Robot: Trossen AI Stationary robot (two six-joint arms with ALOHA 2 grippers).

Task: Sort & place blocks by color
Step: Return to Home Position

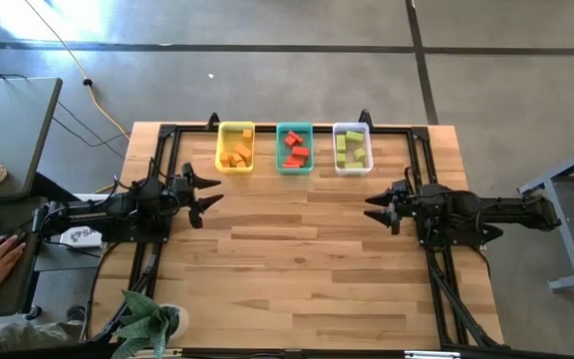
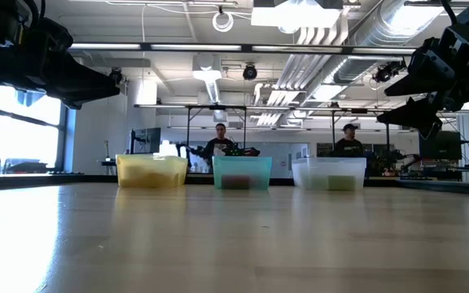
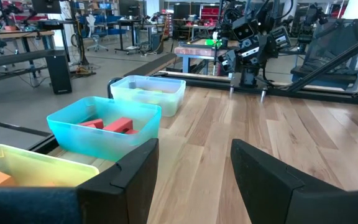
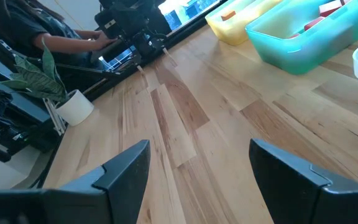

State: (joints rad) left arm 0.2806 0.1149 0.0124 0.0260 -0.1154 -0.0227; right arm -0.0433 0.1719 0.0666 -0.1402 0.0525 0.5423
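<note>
The high camera hangs above and looks straight down, taking in the whole table (image 1: 297, 269) from afar. The low camera sits at table-top height, facing level across the wood to the yellow bin (image 2: 151, 171), teal bin (image 2: 242, 172) and clear bin (image 2: 329, 172) at the far edge. Each wrist camera looks close past its own gripper, the left gripper (image 3: 193, 149) toward the right arm (image 3: 250, 43), the right gripper (image 4: 199, 144) toward the left arm (image 4: 129, 28). All four views share the bins.

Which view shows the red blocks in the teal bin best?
The high view: it looks straight down into the teal bin and shows the red blocks unobstructed. The left wrist view shows some over the rim, the right wrist view a few, the low view only a dim shape.
</note>
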